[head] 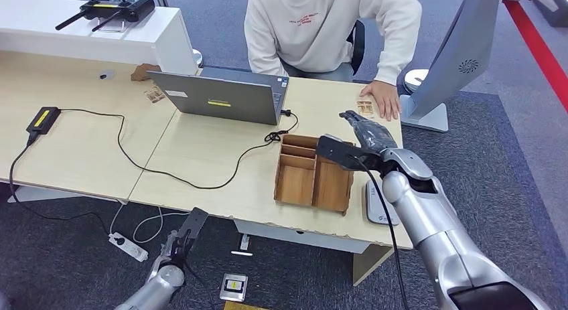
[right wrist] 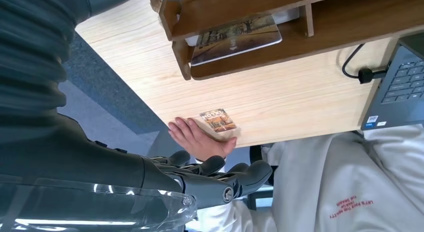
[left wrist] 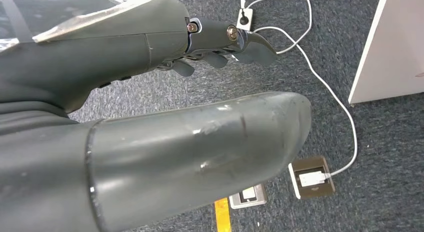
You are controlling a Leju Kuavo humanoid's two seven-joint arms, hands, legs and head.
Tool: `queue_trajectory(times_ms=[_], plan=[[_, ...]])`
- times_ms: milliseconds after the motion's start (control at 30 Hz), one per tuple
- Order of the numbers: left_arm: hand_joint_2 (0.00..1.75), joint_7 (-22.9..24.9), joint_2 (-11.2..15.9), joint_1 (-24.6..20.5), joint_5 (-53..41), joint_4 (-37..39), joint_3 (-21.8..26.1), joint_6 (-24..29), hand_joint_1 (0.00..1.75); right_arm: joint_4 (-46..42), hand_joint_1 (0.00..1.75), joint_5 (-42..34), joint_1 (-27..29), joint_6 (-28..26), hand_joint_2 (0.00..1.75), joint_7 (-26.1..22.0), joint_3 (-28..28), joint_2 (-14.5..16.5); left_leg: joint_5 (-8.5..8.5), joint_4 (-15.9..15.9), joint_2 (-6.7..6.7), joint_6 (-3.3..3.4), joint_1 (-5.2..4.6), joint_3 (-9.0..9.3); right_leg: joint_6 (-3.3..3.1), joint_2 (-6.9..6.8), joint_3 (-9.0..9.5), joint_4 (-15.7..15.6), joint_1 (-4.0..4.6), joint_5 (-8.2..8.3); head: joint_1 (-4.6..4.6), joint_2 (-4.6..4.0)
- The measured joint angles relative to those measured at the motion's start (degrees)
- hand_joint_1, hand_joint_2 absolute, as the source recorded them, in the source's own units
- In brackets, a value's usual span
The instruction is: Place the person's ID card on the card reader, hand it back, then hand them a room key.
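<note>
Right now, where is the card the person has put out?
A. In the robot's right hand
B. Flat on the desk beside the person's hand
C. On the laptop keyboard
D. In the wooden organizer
B: the card lies flat on the desk at its far edge, the person's hand resting beside it, while the right hand hovers short of it, holding nothing.

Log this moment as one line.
right hand open, above desk | ID card on desk by person's hand | left hand hanging

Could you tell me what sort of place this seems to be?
Probably a mock hotel reception desk in a lab or office: a person sits across a wooden desk with a laptop, a card beside their hand, and a wooden tray.
</note>
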Motion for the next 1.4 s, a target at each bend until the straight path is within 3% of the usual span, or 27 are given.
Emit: queue_trajectory(times_ms=[433, 1400], plan=[[0.00, 1.0, 0.0, -0.4, -0.8, 0.1, -0.1, -0.9, 0.00, 1.5, 0.00, 0.0, 0.0, 0.0, 1.75, -0.3, 0.1, 0.0, 0.00, 0.0, 0.00, 0.00, 0.00, 0.01, 0.00, 0.00, 0.00, 0.0, 0.00, 0.00, -0.01, 0.00], [0.00, -0.6, 0.4, 0.7, 2.9, 0.4, 0.0, 0.4, 0.00, 4.0, 0.00, -0.7, -1.1, 0.0, 1.75, -4.2, 2.3, 4.3, 0.00, 0.0, 0.01, 0.00, 0.01, 0.01, 0.00, 0.01, 0.00, 0.0, 0.01, 0.00, 0.01, 0.00]])
